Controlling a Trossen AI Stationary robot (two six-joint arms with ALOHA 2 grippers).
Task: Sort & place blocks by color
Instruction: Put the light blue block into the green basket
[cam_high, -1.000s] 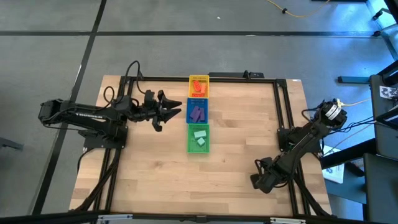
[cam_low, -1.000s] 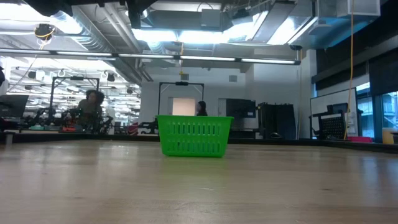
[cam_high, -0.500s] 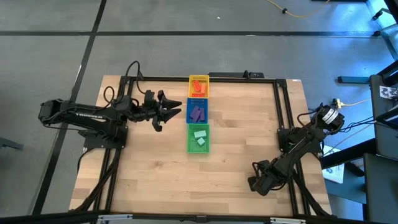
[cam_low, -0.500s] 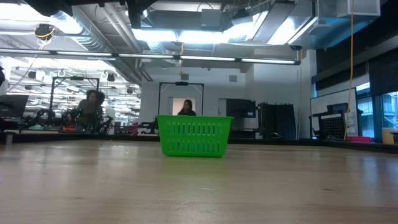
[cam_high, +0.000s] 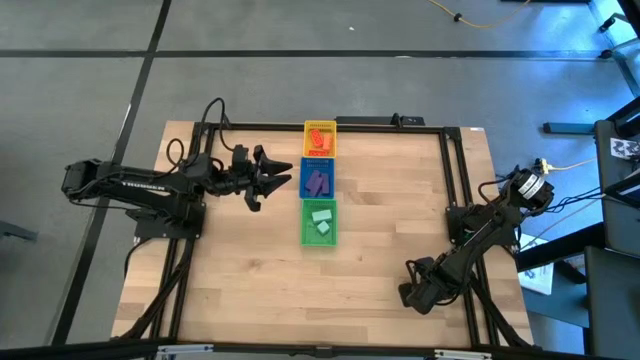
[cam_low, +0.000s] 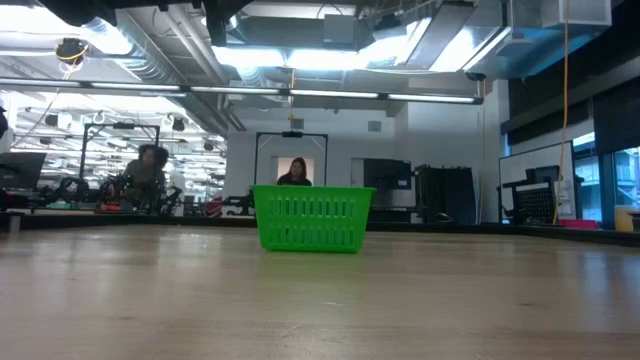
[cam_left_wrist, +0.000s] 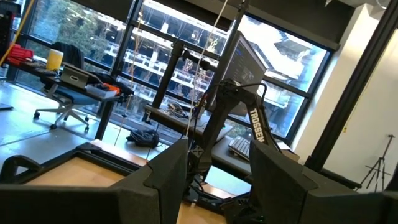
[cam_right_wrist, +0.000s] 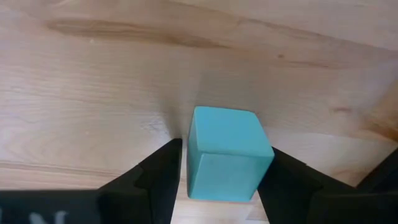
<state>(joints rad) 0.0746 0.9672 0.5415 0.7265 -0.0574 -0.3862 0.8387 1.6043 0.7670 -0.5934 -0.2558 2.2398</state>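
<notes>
A teal block (cam_right_wrist: 227, 149) stands on the wood between the fingers of my right gripper (cam_right_wrist: 227, 171), which points down near the table's near right corner (cam_high: 410, 295) and is part open around it. In the high view the gripper hides this block. Orange-red blocks (cam_high: 320, 136) lie in the yellow tray (cam_high: 320, 150), purple blocks (cam_high: 318, 181) in the blue tray (cam_high: 318, 165), and mint blocks (cam_high: 320, 220) in the green tray (cam_high: 319, 240). My left gripper (cam_high: 278, 178) hangs open and empty just left of the blue tray. My right gripper does not yet hold the teal block, which has two opposite side faces (cam_right_wrist: 193, 168) between the two open fingers (cam_right_wrist: 163, 171). It comes from above, pointing down. The block is upright with its bottom on the table.
The three trays stand in a line from the far edge toward the table's middle. The green tray (cam_low: 313, 218) shows as a slatted basket in the low view. Bare wood (cam_high: 250, 280) lies around the right gripper. People sit and stand in the room beyond the table.
My right gripper has shifted a little toward the table's near left, and its arm has sunk slightly, then kept still. A person in the far doorway of the room has moved.
</notes>
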